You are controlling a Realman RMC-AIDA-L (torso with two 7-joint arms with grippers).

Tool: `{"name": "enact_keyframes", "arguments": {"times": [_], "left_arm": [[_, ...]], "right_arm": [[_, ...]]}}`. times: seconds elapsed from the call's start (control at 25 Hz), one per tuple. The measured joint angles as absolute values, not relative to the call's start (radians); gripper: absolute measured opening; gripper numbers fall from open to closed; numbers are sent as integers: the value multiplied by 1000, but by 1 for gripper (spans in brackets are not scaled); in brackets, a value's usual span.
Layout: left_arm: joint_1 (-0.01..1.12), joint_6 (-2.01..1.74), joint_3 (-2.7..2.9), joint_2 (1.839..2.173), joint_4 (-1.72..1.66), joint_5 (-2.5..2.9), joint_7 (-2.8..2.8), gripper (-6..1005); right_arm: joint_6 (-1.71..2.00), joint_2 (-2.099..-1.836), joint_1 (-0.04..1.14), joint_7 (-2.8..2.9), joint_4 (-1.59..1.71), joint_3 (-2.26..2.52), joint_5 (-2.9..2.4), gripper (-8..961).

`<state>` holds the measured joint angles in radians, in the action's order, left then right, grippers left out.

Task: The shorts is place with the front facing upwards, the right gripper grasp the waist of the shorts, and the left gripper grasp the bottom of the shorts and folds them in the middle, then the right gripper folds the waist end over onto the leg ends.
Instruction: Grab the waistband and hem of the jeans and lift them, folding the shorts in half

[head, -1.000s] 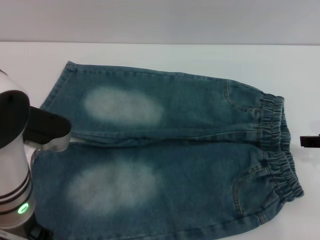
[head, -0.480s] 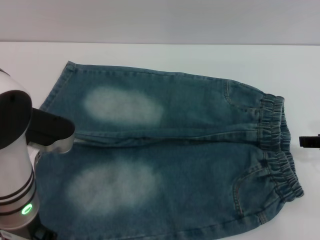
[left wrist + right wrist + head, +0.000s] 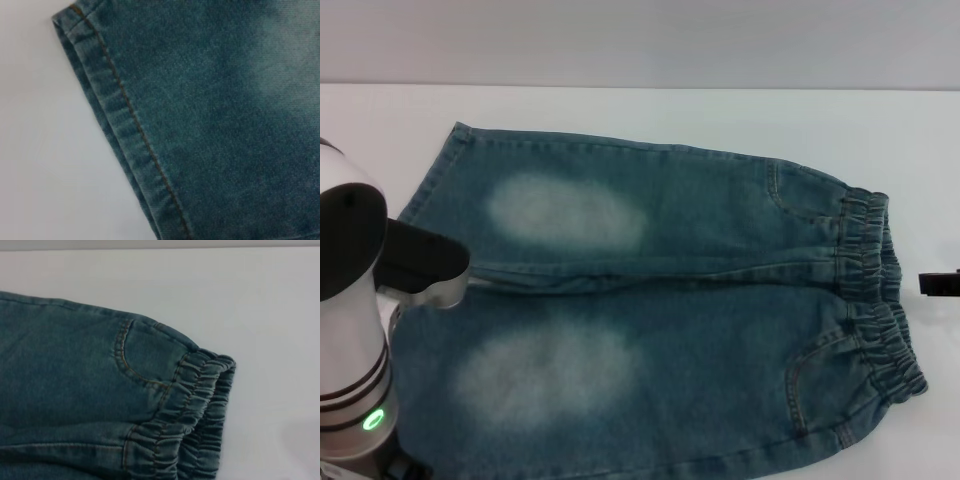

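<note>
The denim shorts (image 3: 660,300) lie flat and face up on the white table (image 3: 620,110), both pale leg patches showing. The ruffled waist (image 3: 875,290) is at the right and the bottom hems (image 3: 428,185) at the left. My left gripper (image 3: 425,268), on its white-silver arm with the green ring light, hangs over the near leg's hem and hides part of it. The left wrist view shows that stitched hem (image 3: 125,130) close up on the table. Only a black tip of my right gripper (image 3: 940,283) shows at the right edge, just beyond the waist. The right wrist view shows the waist (image 3: 195,405) and a pocket seam.
Bare white table surrounds the shorts at the far side, to the right of the waistband (image 3: 270,315) and beside the hem (image 3: 40,150). A pale wall rises behind the table's far edge.
My left arm has shifted a little to the right, farther over the near leg's hem. The shorts and the right gripper have not moved.
</note>
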<state>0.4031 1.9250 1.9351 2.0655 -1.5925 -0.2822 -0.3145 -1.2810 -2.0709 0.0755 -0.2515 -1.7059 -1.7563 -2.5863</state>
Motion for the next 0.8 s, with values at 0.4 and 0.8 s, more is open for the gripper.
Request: {"name": "enact_keyframes", "arguments": {"times": [0.4,0.8], "left_arm": [[401,1920,1937,2066,-1579,-277,-316,765],[401,1915,1941,2066,-1574,-291,-313,765]], "right_arm": [[-1281,-2071,75,-252,-1706,-1755,-2586,578],[-1281,-2071,75,-252,-1706,-1755,-2586,578]]}}
